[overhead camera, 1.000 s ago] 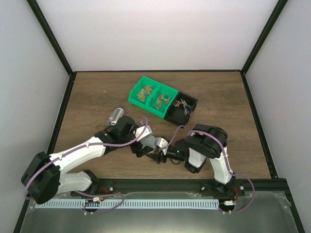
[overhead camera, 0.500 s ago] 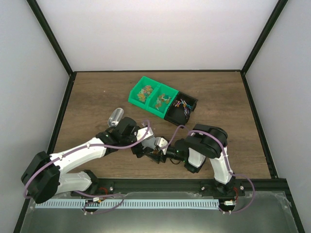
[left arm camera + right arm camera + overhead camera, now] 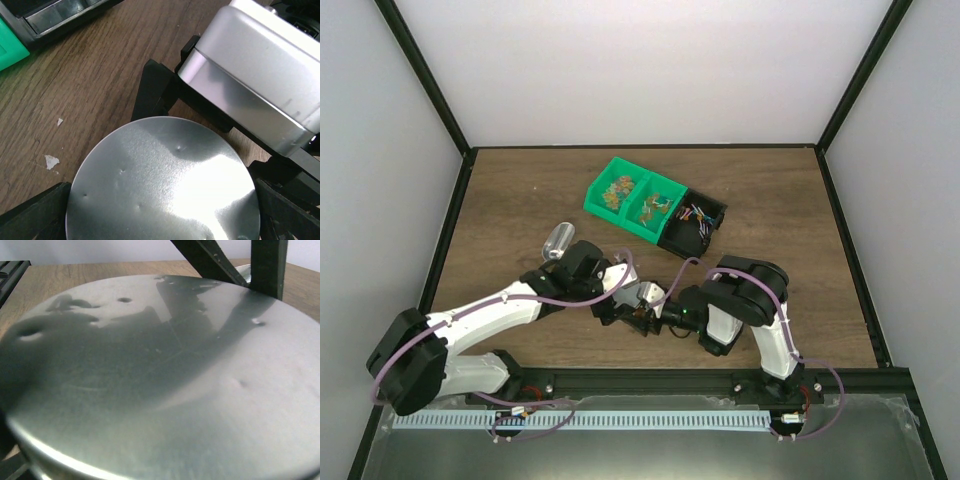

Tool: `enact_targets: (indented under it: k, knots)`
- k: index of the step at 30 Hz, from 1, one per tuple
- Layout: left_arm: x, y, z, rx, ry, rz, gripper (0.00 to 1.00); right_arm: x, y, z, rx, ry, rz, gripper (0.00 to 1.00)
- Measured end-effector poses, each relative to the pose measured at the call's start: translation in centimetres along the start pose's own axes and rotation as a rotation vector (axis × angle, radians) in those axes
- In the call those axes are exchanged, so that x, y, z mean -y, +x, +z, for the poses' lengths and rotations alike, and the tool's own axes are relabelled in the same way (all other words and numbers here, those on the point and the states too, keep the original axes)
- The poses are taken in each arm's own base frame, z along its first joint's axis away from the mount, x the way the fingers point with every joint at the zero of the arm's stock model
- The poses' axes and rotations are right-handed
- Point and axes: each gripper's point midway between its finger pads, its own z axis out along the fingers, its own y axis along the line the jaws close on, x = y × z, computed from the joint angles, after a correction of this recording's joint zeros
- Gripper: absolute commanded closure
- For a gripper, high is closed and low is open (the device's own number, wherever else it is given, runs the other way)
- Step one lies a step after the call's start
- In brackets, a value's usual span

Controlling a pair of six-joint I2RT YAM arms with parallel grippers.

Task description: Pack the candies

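Silver and shiny, the round tin (image 3: 165,185) sits between both arms. The right gripper (image 3: 642,316) pinches it. The left gripper (image 3: 162,212) is spread wide round its top, but I cannot tell if it squeezes. If the two pull unevenly, the smooth tin could slip and drop onto the table (image 3: 520,190). The candies (image 3: 694,212) lie well apart from it in the black bin (image 3: 680,243). They are too tiny to tell which way any one points or lies.

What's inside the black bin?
Tiny wrapped candies, red, blue and white, are piled at the far end of the black bin. The floor under them is covered, and the near end is too dark to tell.
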Motion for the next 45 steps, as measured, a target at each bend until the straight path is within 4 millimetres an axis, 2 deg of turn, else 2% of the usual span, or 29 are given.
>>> enact_targets:
  k: [8, 20, 32, 41, 45]
  knots:
    - [0.0, 0.1, 0.0, -0.003, -0.002, 0.020, 0.15, 0.0, 0.0, 0.0, -0.001, 0.001, 0.000, 0.22]
    - [0.9, 0.3, -0.3, -0.010, 0.055, 0.167, 0.19, -0.9, -0.1, -0.4, 0.008, -0.046, -0.050, 0.22]
    - [1.7, 0.7, -0.4, -0.049, 0.251, 0.372, 0.20, -1.9, 0.0, -1.1, 0.001, -0.099, -0.065, 0.23]
    - [1.2, 0.7, -0.3, -0.102, 0.395, 0.479, 0.20, -1.5, 0.0, -1.1, -0.010, -0.086, -0.023, 0.24]
    - [1.0, 0.6, -0.3, -0.112, 0.423, 0.518, 0.05, -1.3, 0.0, -1.1, -0.012, -0.075, -0.018, 0.24]
